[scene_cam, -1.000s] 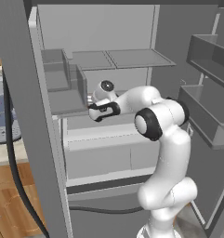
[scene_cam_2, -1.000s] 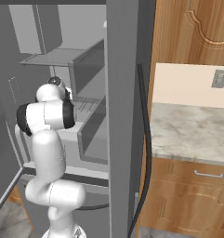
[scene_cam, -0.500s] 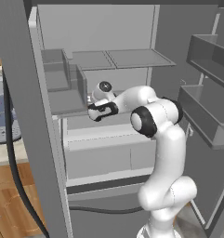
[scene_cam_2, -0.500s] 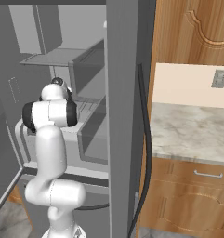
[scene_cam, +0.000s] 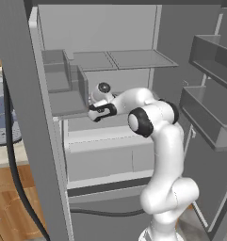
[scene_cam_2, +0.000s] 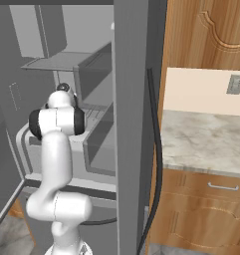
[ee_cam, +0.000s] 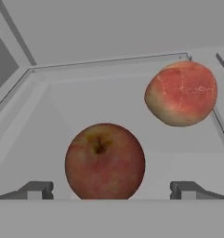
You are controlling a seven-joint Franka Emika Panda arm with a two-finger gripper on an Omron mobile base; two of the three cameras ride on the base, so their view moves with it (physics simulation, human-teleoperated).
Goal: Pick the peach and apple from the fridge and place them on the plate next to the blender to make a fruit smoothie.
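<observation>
Jaws apart, tips either side of the apple (ee_cam: 104,161) w/o touching it (stem dimple up). Gripper (ee_cam: 111,189) reaches into the fridge (scene_cam: 112,61) at mid-shelf level. Peach (ee_cam: 181,93) sits beyond, nr the shelf's back right corner, apart from apple.

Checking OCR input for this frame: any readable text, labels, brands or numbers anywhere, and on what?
None readable.
The fridge walls, shelves and door bins are plain grey.
The apple and the peach carry no stickers.
The wall outlet over the marble counter bears no legible marking.
The blue-grey appliance at the left edge is too small and cut off to tell.
</observation>
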